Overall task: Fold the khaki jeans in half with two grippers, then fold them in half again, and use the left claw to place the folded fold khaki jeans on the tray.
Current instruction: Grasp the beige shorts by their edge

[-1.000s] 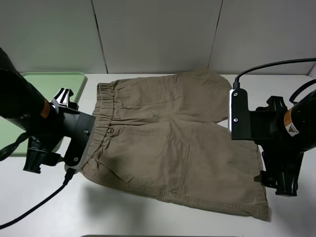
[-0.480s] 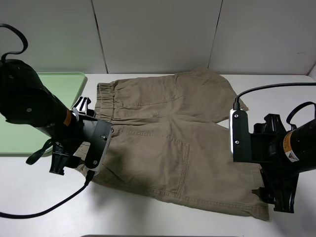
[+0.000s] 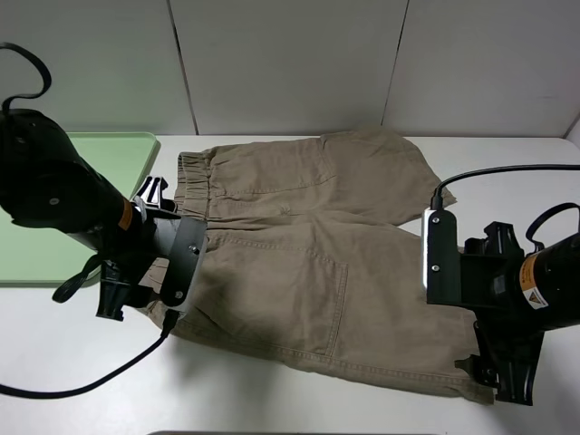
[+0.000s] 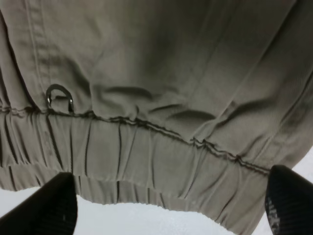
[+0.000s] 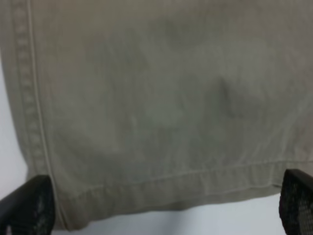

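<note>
Khaki jeans (image 3: 308,272) lie flat mid-frame, tray (image 3: 109,154) at the left edge — left gripper (image 4: 168,215) spread wide over the waistband (image 4: 146,156) at centre left, right gripper (image 5: 161,210) spread wide over the lower-right hem (image 5: 171,183).

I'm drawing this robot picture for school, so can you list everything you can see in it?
shorts: one, khaki, spread flat in the middle of the table
tray: one, pale green, on the table left of the shorts, partly behind the left arm
table: one, white, under everything
wall: grey panels, behind the table
cables: at least two, black, one trailing over the table at front left, one arcing above the right arm
left arm: one, black, at the waistband
right arm: one, black, at a leg hem
left end effector: one, black, open, over the waistband edge
right end effector: one, black, open, over the hem
</note>
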You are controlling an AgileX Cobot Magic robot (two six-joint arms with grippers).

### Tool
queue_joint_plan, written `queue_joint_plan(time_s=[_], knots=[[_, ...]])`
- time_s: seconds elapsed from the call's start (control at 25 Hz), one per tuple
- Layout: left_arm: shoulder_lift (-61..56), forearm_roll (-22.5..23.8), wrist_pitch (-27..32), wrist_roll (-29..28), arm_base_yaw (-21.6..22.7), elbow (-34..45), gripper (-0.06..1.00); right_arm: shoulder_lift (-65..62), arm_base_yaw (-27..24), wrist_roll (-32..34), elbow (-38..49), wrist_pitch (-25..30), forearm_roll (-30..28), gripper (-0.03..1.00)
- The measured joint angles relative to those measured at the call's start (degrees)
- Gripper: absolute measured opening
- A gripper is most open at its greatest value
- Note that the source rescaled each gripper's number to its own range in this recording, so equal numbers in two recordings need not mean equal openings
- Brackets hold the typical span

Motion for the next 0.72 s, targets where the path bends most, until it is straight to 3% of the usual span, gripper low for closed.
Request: queue_joint_plan(time_s=[0.28, 0.44, 0.72], knots=[[0.0, -1.3, -0.2, 0.0, 0.0, 0.7, 0.75, 0.0, 0.0, -0.5, 0.0, -0.8, 4.8, 1.00], [0.0, -1.3, -0.2, 0.0, 0.0, 2.4, 0.75, -0.1, 0.0, -4.4, 0.8, -1.0, 8.7, 1.00], [0.0, -1.2, -0.5, 1.6, 0.0, 4.8, 0.75, -0.1, 0.0, -9.7, 3.5, -2.4, 10.0, 1.00]])
